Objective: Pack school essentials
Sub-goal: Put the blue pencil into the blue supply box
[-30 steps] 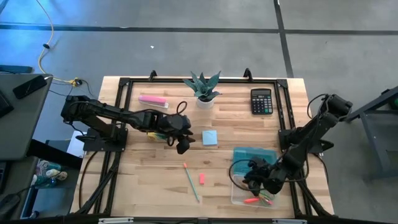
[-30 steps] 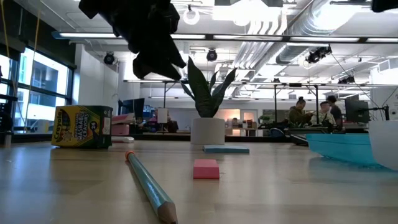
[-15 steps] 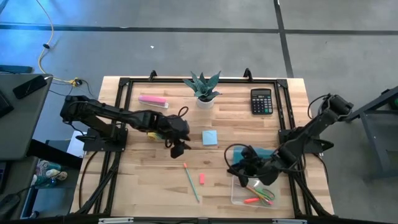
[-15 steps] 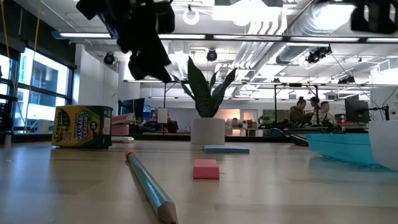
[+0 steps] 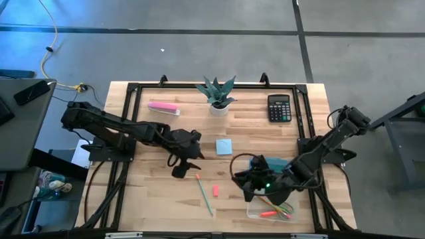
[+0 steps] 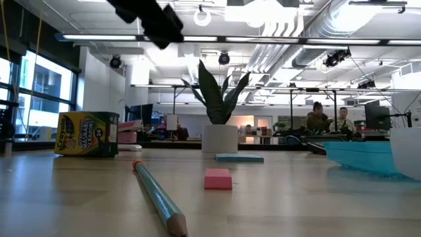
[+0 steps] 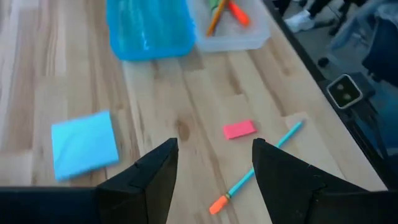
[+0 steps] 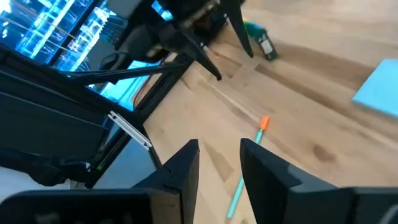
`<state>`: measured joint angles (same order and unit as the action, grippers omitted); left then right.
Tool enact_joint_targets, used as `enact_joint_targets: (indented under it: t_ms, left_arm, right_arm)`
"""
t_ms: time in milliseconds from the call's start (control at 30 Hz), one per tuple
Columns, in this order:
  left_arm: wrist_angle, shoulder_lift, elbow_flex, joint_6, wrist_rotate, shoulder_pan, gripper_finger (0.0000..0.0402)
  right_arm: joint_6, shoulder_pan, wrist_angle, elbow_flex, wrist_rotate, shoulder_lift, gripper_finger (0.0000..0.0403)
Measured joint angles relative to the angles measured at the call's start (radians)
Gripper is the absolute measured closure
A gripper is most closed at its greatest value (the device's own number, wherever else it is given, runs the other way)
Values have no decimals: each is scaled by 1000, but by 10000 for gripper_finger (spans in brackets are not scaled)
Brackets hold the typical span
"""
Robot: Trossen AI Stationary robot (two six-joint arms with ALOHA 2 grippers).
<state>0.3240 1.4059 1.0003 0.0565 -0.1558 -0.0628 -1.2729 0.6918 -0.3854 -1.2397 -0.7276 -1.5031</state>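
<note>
A thin greenish pencil point(image 5: 204, 194) with an orange tip lies flat near the table's near edge, with a small red piece point(image 5: 215, 191) beside it. The light blue notepad point(image 5: 224, 147) lies flat mid-table. My left gripper point(image 5: 180, 167) hovers open, left of the pencil's orange end. In the left wrist view its fingers point(image 7: 214, 165) frame the pencil point(image 7: 255, 168) and the red piece point(image 7: 239, 129). My right gripper point(image 5: 242, 184) hovers open just right of the red piece, and the right wrist view shows the pencil point(image 8: 249, 168) ahead of it. Orange-red pens and green-handled scissors lie in the clear bin point(image 5: 269, 206).
The bin's blue lid point(image 5: 275, 163) lies beside the bin. A potted plant point(image 5: 216, 96), a pink bar point(image 5: 163, 107) and a black calculator point(image 5: 279, 108) stand along the far edge. A crayon box point(image 6: 87, 133) sits under my left arm. Black frame rails run along both table sides.
My left gripper has moved toward the near edge and a little left, away from the notepad and toward the pencil's orange end. My right gripper has left the space over the clear bin and swung toward the table's left, ending beside the red piece. Nothing on the table has moved.
</note>
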Motion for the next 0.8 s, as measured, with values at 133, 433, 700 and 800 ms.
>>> enact_joint_targets:
  t_ms: [133,433,700,800]
  left_arm:
    - [43,0,45,37,1,-40,209]
    - [154,0,90,101,14,-125,209]
    - [179,2,90,131,14,-179,209]
    - [192,11,90,131,14,-197,209]
  right_arm:
    - [-34,0,-35,-71,21,-77,295]
    - [-130,-28,-315,-309,175,-268,295]
    - [-141,-33,-461,-426,223,-359,295]
    - [-141,-33,-477,-426,227,-360,295]
